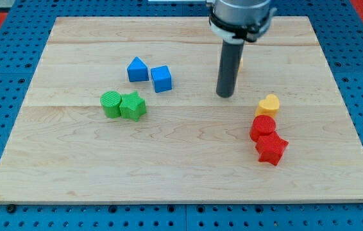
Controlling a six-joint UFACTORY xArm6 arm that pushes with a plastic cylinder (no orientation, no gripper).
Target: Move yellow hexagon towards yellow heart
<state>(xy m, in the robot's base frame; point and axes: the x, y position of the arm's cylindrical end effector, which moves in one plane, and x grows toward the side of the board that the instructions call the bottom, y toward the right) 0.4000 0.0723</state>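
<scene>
My tip rests on the board right of centre. The yellow hexagon is mostly hidden behind the rod; only a yellow sliver shows at the rod's right edge, above the tip. The yellow heart lies to the right of the tip and slightly below it, with a clear gap between them. The heart touches the top of a red block.
A red round block and a red star sit right below the heart. A blue triangle and blue cube lie left of the tip. A green cylinder and green star lie further left.
</scene>
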